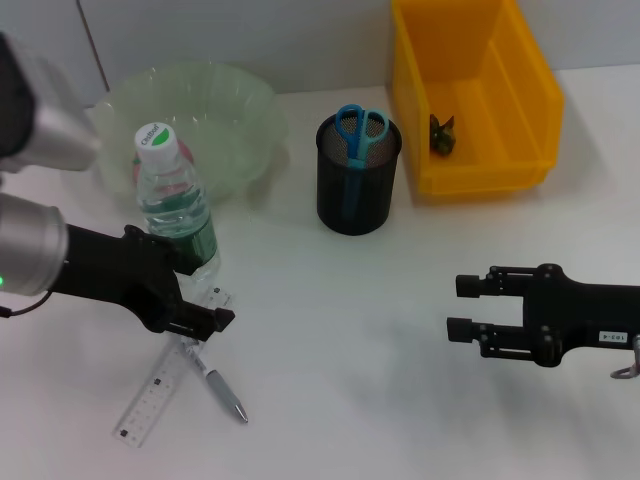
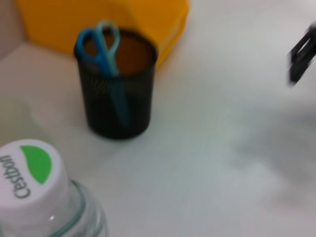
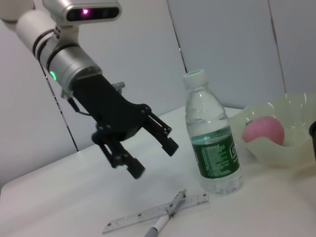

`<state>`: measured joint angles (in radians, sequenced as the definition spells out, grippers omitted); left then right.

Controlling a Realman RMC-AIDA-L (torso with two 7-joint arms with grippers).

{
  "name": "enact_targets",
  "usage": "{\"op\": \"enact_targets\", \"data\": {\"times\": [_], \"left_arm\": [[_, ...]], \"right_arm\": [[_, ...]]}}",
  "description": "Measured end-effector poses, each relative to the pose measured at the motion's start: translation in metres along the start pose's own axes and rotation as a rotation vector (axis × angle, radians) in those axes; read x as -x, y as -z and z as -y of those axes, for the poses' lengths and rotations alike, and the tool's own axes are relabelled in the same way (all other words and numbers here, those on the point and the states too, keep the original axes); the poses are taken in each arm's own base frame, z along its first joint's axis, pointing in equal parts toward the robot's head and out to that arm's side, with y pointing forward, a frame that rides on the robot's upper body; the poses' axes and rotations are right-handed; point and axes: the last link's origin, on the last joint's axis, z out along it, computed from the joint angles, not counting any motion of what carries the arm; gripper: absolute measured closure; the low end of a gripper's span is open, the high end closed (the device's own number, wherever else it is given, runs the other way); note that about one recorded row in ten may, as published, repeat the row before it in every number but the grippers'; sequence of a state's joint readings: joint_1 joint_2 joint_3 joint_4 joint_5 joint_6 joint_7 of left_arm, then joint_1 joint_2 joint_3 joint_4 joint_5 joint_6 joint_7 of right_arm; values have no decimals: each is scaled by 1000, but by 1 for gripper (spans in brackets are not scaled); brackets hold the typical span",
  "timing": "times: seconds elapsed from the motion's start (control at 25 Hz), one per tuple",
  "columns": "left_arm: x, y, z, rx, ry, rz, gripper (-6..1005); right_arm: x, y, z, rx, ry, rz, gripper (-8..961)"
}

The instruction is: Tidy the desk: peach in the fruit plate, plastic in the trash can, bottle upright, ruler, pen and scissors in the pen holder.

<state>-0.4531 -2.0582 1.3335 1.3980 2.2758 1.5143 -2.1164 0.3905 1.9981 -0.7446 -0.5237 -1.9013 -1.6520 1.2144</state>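
Hovering with fingers apart, the left gripper (image 3: pixel 148 148) sits beside the upright bottle (image 1: pixel 178 205), above the ruler (image 1: pixel 168 385) and pen (image 1: pixel 222 390) on the counter (image 1: pixel 350 380). Next move, judged: descend, grasp either. Right gripper (image 1: pixel 462 306) idles, fingers apart.

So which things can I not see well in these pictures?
- Peach: in the head view the bottle and the bowl wall cover nearly all of it.
- Ruler and pen: where they cross, the left gripper covers them in the head view.
- Item in the yellow bin: too small to identify.
- Scissors: blades hidden inside the holder.
- Right gripper: only a blurred part at the edge of the left wrist view.
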Motion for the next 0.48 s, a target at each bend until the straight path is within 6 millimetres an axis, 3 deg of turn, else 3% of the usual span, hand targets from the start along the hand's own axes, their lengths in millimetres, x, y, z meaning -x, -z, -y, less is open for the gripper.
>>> {"op": "enact_targets", "data": {"times": [0.12,0.2,0.48], "left_arm": [[-4,-3,-2,-15,-2,35,201],[-19,-19,-8,-16,35,106,202],[-22,-32,-3,-31,139,96,205]], "right_arm": [[0,2,-1,2,2,-1,331],[-1,3,-1,5,2,-5,331],[-4,6,-3,3,-2,-12,332]]}}
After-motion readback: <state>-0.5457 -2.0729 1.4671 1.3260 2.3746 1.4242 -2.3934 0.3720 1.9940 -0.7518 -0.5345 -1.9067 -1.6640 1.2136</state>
